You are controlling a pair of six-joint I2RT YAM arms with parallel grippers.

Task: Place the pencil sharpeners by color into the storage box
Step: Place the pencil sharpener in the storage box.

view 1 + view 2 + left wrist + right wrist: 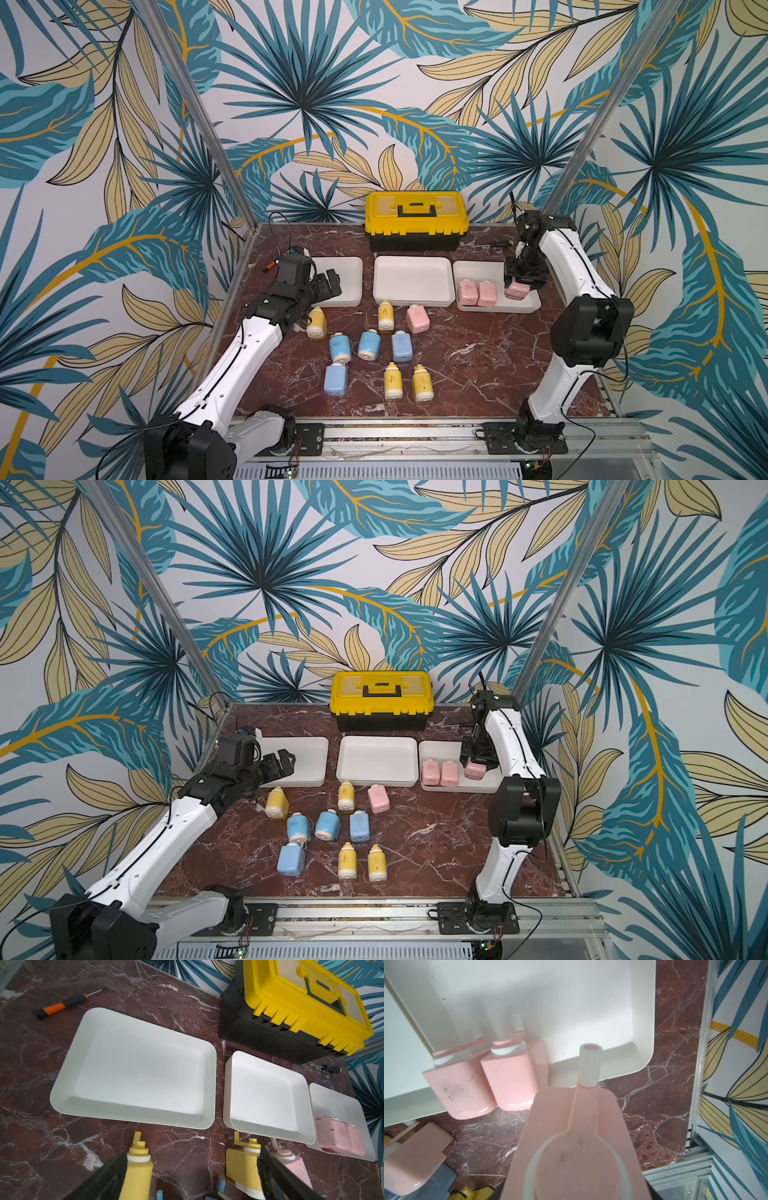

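Pink bottle-shaped plastic sharpener (516, 291), whitish-necked, hangs pinched in the downward-pointing right gripper (519, 286), low over the rightmost shallow white tray (478, 270) beside two pink sharpeners (468, 291) lying inside. Left gripper (330, 284) hovers spread over the leftmost tray (345, 274), at its near edge.

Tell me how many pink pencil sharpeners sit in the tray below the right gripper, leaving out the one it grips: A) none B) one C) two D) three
C: two pink pencil sharpeners sit side by side in the white tray; the right gripper grips a third pink sharpener.
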